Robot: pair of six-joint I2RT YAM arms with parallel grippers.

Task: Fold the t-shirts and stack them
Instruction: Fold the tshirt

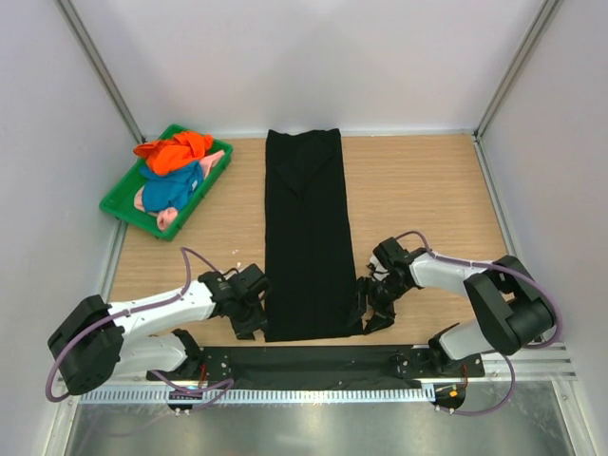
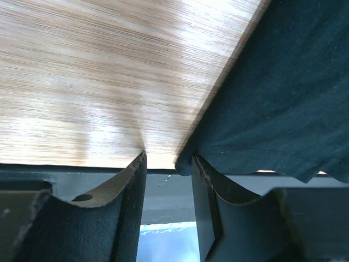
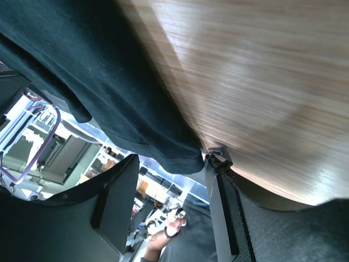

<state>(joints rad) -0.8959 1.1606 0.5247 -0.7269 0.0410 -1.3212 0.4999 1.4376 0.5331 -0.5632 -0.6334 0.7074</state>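
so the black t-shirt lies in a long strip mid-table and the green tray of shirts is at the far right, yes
No: the green tray sits at the far left, as the top external view shows. The black t-shirt does lie in a long strip mid-table.

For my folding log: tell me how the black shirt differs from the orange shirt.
The black shirt lies flat on the table, folded into a long strip; the orange shirt is bunched up in the green tray. The black shirt covers far more area than the orange shirt. Both are cloth.
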